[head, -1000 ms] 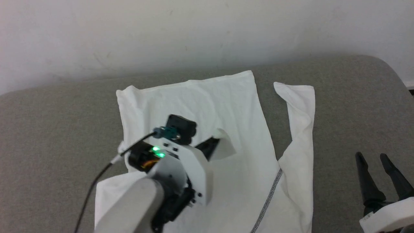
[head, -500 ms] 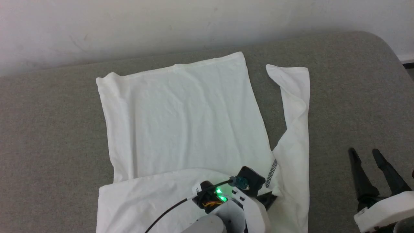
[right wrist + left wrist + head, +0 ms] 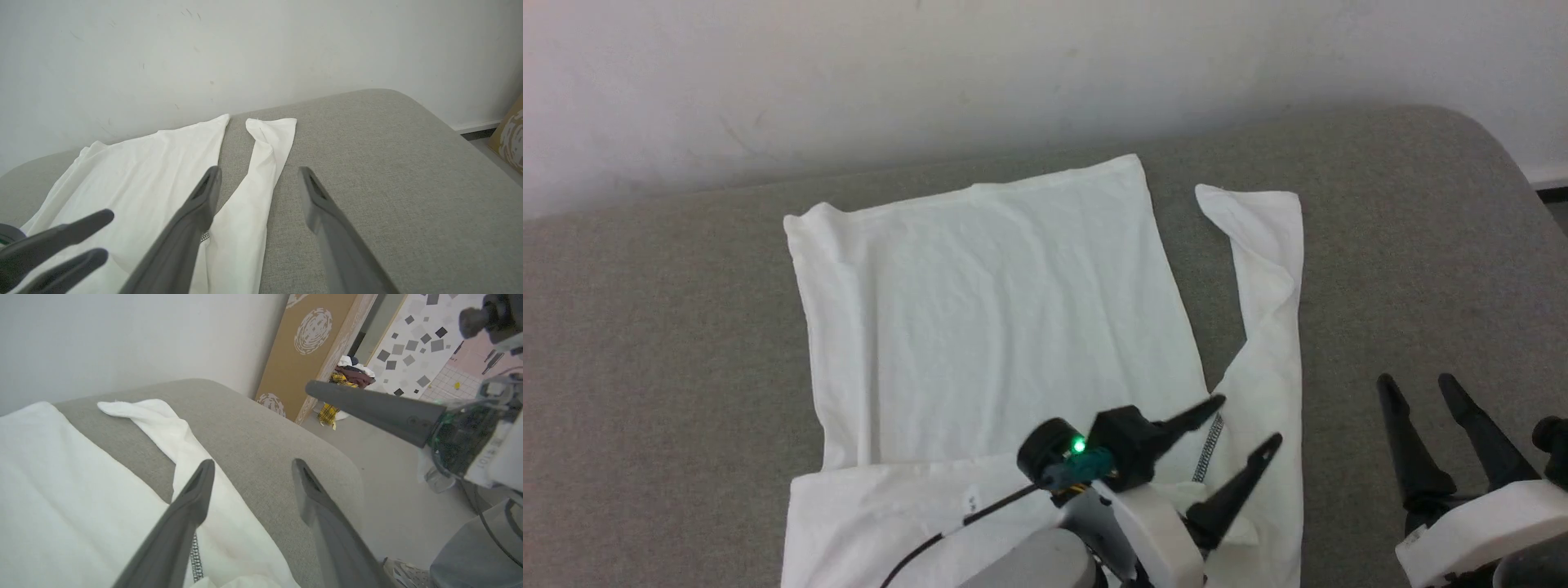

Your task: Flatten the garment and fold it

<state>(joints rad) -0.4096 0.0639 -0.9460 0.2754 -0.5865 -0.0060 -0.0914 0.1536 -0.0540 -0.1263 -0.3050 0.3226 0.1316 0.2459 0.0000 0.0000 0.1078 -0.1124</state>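
The white garment (image 3: pixel 996 310) lies spread flat on the grey padded surface (image 3: pixel 645 343). Its right sleeve (image 3: pixel 1270 327) stretches away along its right side. A folded white layer (image 3: pixel 882 523) lies across its near part. A dark zigzag seam (image 3: pixel 1209 445) shows beside my left gripper (image 3: pixel 1245 420), which hovers open over the garment's near right corner with nothing between its fingers. The left wrist view has the left gripper (image 3: pixel 253 463) over the sleeve (image 3: pixel 163 424). My right gripper (image 3: pixel 1414 381) stands open over bare surface to the right of the sleeve (image 3: pixel 265 163), also empty (image 3: pixel 259 169).
A white wall (image 3: pixel 1013 73) runs behind the surface, whose rounded corner (image 3: pixel 1494 155) is at the far right. Beyond that corner a brown board (image 3: pixel 310 347) leans against the wall, with a heap of clothes (image 3: pixel 347 375) on the floor beside it.
My left gripper, shut on a white fabric end over the garment's middle a second ago, pulled back to the near right corner and is now open. The head camera also shifted.
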